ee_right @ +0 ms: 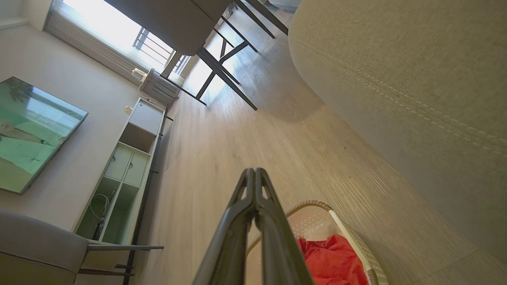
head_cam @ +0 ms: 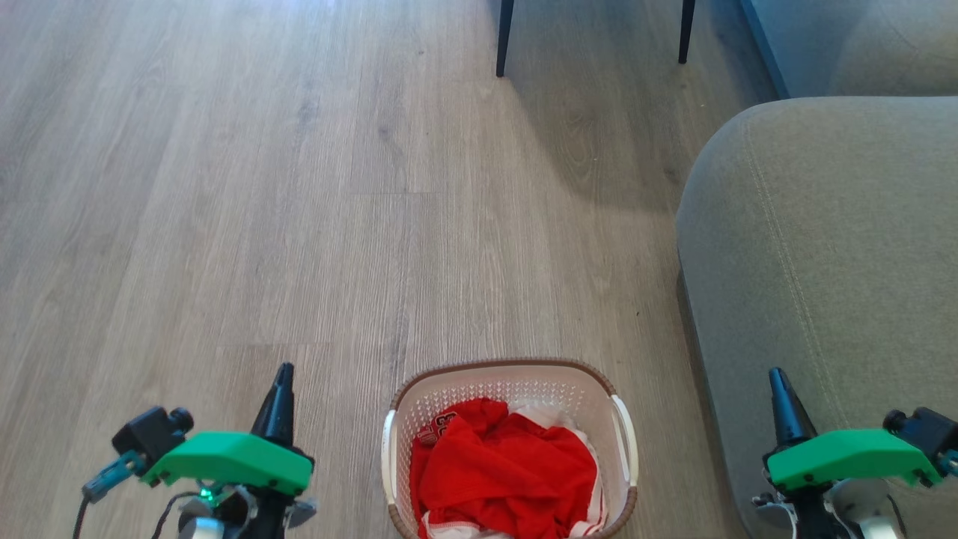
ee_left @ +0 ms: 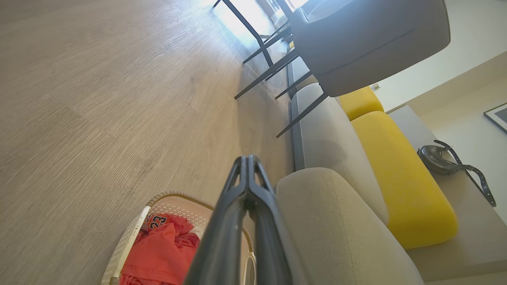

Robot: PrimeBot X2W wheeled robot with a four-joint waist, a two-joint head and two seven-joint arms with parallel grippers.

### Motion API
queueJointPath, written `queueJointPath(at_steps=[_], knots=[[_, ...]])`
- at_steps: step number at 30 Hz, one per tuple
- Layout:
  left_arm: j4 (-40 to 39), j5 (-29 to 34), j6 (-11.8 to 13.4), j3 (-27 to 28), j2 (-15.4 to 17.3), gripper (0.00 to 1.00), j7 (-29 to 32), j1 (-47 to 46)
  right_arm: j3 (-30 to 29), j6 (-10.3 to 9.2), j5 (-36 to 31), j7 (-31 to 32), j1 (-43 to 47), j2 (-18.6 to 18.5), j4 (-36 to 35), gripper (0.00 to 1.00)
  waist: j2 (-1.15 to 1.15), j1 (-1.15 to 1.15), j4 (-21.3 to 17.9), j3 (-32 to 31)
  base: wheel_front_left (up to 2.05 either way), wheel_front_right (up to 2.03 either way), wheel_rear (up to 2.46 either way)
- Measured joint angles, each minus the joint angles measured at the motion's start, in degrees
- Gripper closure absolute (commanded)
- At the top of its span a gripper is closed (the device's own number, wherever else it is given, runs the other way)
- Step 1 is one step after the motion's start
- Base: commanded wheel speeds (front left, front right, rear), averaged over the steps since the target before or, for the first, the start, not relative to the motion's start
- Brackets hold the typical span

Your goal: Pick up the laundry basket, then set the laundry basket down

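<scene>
Left end effector and right end effector closed, empty, flanking laundry basket: likely light, stiff; grip side handles.

Right gripper: 2 dark fingers pressed together, empty. Laundry basket holding red clothes, on wood floor, near grey sofa. TV and shelf unit far across floor.

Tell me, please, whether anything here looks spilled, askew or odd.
Nothing stands out: the laundry basket sits upright on the floor beside the sofa, clothes inside, with the left gripper and right gripper shut either side of it.
</scene>
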Motion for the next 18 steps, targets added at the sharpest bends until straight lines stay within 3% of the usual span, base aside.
queueJointPath(at_steps=[18], knots=[[0.3,-10.9,-1.5,3.2,0.0,1.0,2.9,-0.3,-1.5,0.0,10.4,2.9,-1.2,0.0,0.8,1.0,0.0,0.0,-1.1,0.3,0.0,0.0,0.0]])
